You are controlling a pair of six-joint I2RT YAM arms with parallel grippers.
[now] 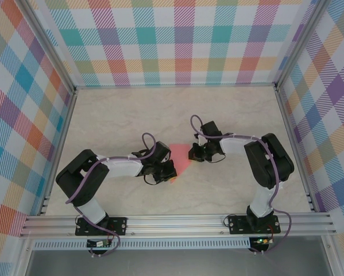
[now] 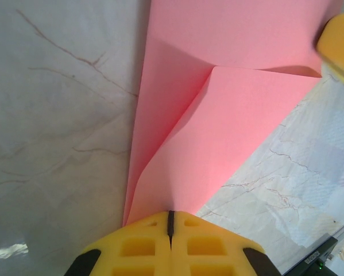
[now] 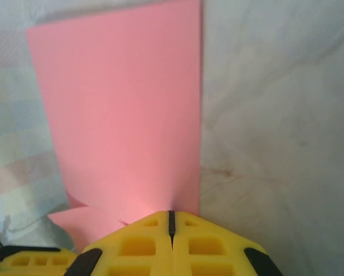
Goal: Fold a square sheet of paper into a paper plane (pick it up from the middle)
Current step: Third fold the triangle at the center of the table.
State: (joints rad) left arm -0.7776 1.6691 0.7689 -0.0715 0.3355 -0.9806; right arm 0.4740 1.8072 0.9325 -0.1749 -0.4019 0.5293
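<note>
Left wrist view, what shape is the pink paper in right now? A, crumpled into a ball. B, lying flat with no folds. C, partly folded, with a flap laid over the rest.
C: the square sheet of paper shows a flap lying over it, its edges meeting at a corner.

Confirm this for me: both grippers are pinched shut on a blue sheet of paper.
Not blue: the sheet of paper is salmon-pink, as the right wrist view shows. The rest stands: the left gripper and the right gripper are each pinched shut on it.
</note>
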